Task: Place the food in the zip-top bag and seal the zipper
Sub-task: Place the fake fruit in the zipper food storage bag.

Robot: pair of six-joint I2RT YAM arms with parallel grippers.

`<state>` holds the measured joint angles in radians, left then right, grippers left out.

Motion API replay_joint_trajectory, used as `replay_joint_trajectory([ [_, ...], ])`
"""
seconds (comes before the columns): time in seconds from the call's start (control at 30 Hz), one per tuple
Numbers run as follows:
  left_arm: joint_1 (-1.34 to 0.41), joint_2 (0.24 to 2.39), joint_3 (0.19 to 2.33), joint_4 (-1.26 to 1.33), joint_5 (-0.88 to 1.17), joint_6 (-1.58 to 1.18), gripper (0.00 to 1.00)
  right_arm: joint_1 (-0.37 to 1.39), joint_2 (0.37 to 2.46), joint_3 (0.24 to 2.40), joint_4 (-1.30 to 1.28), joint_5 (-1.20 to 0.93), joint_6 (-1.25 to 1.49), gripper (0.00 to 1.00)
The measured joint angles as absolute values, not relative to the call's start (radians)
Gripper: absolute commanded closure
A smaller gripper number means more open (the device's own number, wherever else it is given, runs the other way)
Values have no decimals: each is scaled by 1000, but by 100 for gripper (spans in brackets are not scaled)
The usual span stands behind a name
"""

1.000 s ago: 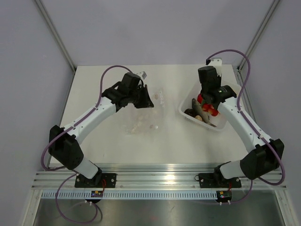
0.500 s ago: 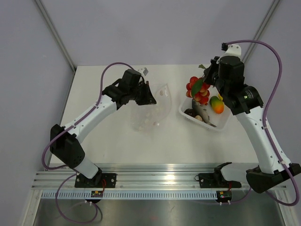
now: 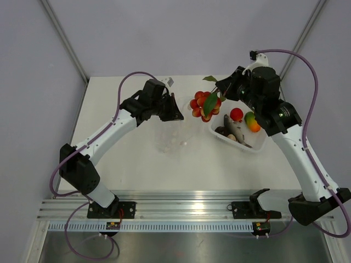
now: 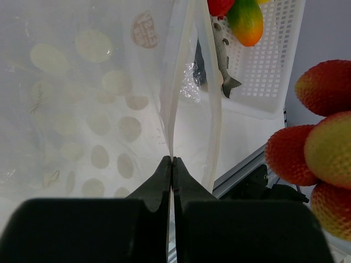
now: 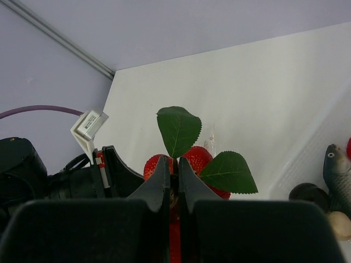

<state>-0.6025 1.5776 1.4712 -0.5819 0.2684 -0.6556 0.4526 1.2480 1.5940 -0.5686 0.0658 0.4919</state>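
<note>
While the left gripper (image 4: 172, 160) pinches the zip-top bag (image 4: 82, 104) open, the right gripper (image 5: 173, 164) carries a red fruit cluster (image 3: 204, 107) toward it.
Step, as I judge it: loading food, sealing not yet begun. Both jaws are narrow. The left grips the zipper (image 4: 169, 118), with the bag spreading ahead of its fingers. The right grips the cluster's stem, and the fruit dangles below it, just beside the left gripper's tip. No food is visible in the bag. A fish (image 3: 231, 129) and other pieces sit in the tub (image 4: 274, 55), beneath the right gripper's arm. Next move: centre the cluster over the mouth, lower it, release. The leaves may snag the rim.
</note>
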Motion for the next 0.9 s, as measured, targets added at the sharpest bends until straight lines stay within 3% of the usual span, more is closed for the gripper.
replay_joint_trajectory([
  [0.9,-602,1578,1496,-580,319,-688,100,455,1252,1304,-343,-9,696,100],
])
